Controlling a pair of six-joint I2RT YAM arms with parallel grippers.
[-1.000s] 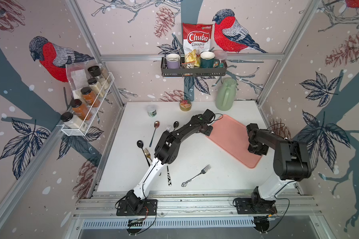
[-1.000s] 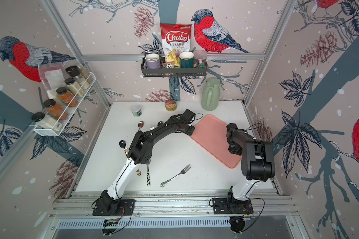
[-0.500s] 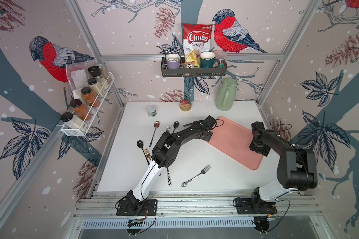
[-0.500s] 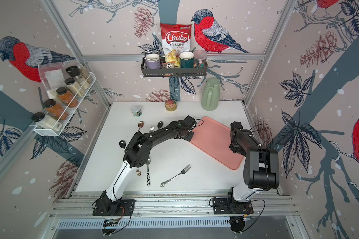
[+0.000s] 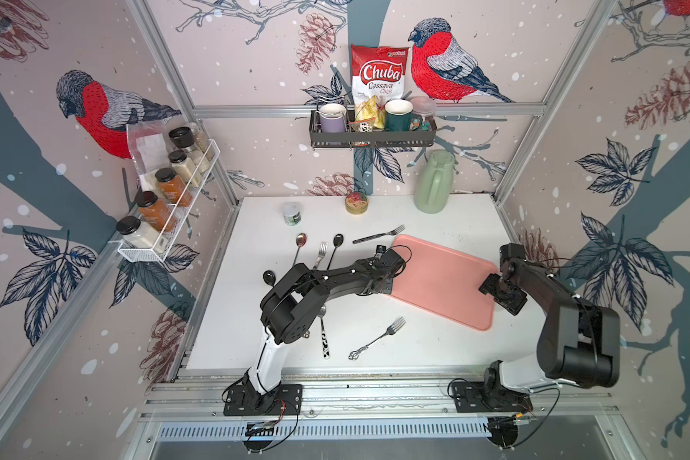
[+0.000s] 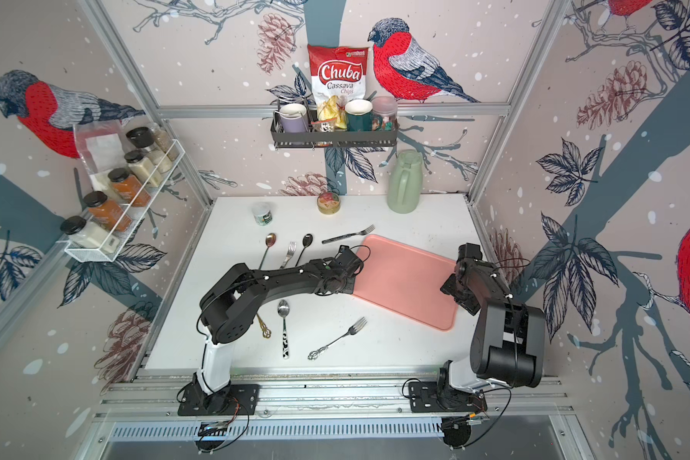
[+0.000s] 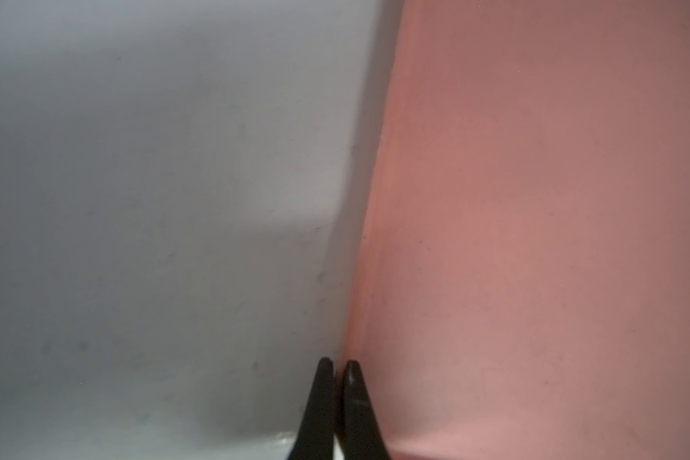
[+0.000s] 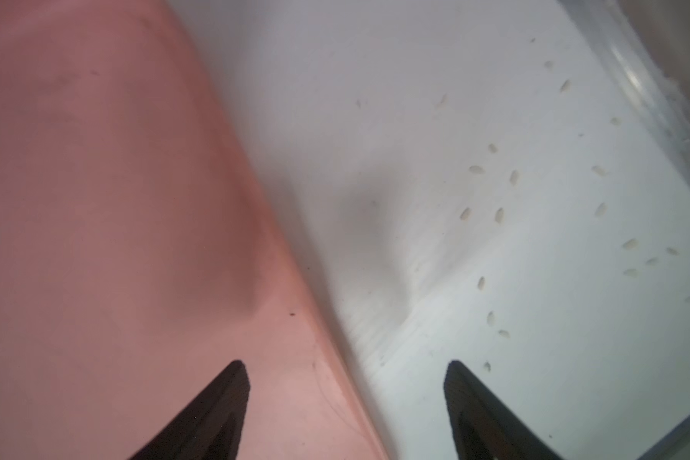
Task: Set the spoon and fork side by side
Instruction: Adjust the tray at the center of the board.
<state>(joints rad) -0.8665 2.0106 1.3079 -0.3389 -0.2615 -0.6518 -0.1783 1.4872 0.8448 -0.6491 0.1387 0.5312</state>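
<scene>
Left jaws sitting closed at tray point(image 5: 443, 278) rim, right jaws gaping; slanting fork point(image 5: 377, 337), spoon point(image 6: 284, 332) lying at desk point(image 5: 435, 350) front, nearer left arm point(image 5: 335, 278).

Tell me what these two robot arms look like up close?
Both arms, left arm and right arm, are chunky matte-black links with rounded joints, each rising from a white lower segment on a black base plate. Thin black cables loop around the wrists. The left gripper and right gripper end in slim, tapered black fingers.
</scene>
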